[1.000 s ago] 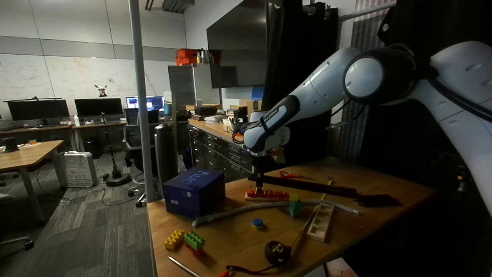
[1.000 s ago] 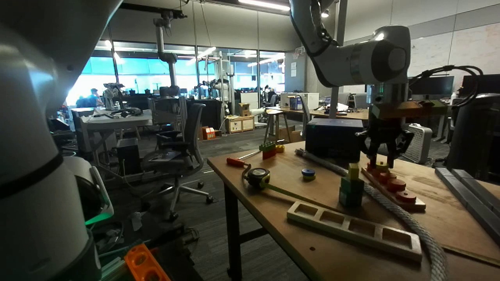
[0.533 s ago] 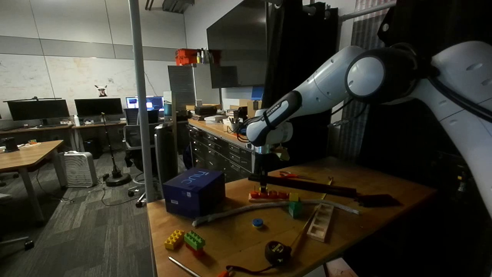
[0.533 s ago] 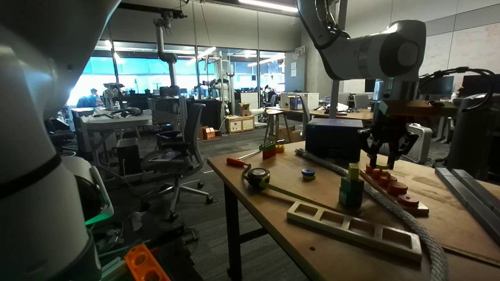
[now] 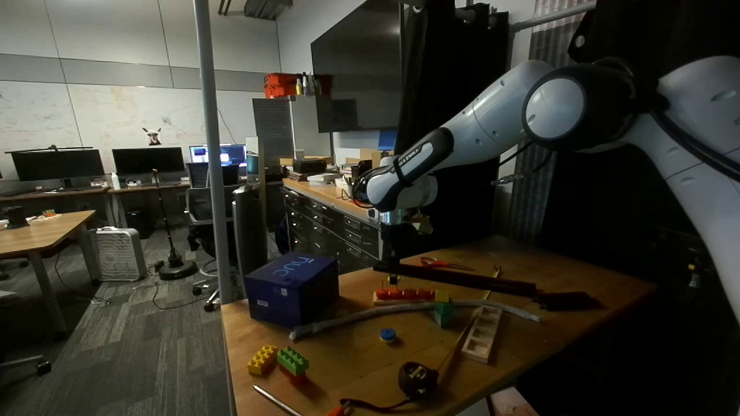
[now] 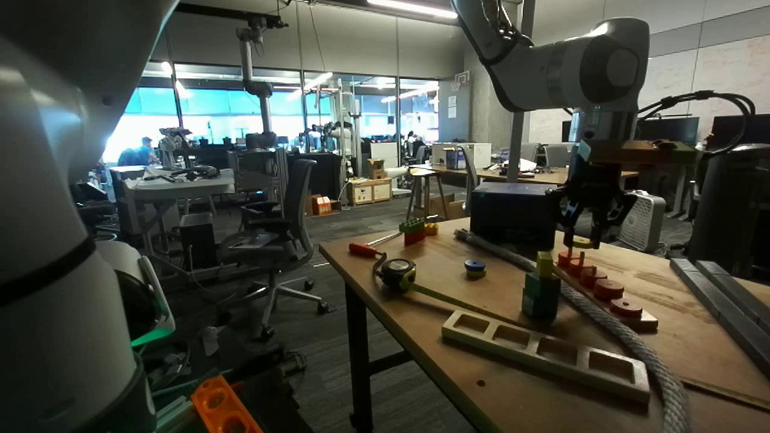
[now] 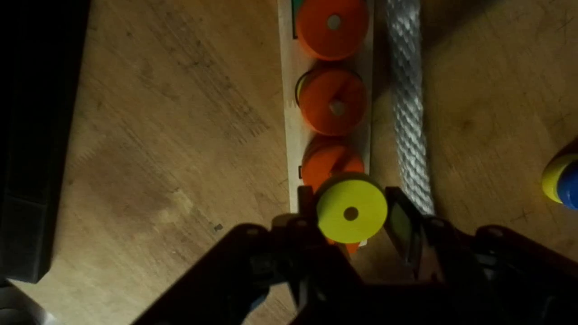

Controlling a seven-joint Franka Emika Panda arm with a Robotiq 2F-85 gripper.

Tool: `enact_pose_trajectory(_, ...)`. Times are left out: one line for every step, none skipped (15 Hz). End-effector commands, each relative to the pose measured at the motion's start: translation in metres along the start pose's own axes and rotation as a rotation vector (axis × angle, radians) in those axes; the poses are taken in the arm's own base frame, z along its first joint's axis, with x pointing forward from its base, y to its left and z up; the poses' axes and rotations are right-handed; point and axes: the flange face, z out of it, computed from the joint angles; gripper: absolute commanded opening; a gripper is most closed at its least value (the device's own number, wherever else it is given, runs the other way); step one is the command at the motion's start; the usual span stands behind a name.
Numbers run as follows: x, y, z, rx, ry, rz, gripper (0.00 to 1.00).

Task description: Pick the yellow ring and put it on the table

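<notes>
My gripper [image 7: 349,198] is shut on a yellow ring [image 7: 366,208], a flat disc with a centre hole. One finger presses on each side of it. In both exterior views the gripper [image 6: 582,242] [image 5: 393,276] holds the ring a little above one end of a wooden peg board [image 6: 647,320]. The board carries several orange-red rings [image 7: 333,101] on pegs. The board lies on the light-brown wooden table [image 5: 358,370], which also shows in an exterior view [image 6: 421,325]. The ring's underside is hidden in the wrist view.
A grey rope [image 6: 607,328] runs beside the peg board. A blue-and-yellow round stack [image 6: 474,269], green blocks with a yellow top [image 6: 540,294], a wooden tray [image 6: 541,355], a tape measure [image 5: 417,380], a blue box [image 5: 293,289] and dark bars [image 6: 722,307] lie around.
My gripper has risen from the peg board with the yellow ring between its fingers, leaving the ring clear above the pegs. The peg board has shifted slightly along the table.
</notes>
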Motion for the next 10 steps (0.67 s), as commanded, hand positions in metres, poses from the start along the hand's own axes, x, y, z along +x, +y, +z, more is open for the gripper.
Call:
enact_pose_trajectory(0.002, -0.013, -0.017, -0.007, -0.003, 0.009, 0.23)
enact_pose_trajectory(0.003, -0.017, -0.017, -0.007, -0.002, 0.013, 0.23)
enact_pose_trajectory(0.006, -0.025, -0.011, 0.010, -0.012, 0.012, 0.23)
enact_pose_trajectory(0.007, -0.029, -0.009, 0.018, -0.015, 0.008, 0.23)
enact_pose_trajectory(0.011, -0.039, -0.001, 0.037, -0.023, -0.007, 0.23)
enact_pose_trajectory(0.015, -0.046, 0.005, 0.054, -0.034, -0.025, 0.23)
enact_pose_trajectory(0.021, -0.057, 0.013, 0.073, -0.052, -0.045, 0.23)
enact_pose_trajectory(0.025, -0.066, 0.019, 0.089, -0.068, -0.060, 0.23)
enact_pose_trajectory(0.031, -0.077, 0.024, 0.099, -0.079, -0.075, 0.23)
enact_pose_trajectory(0.036, -0.086, 0.027, 0.110, -0.088, -0.088, 0.23)
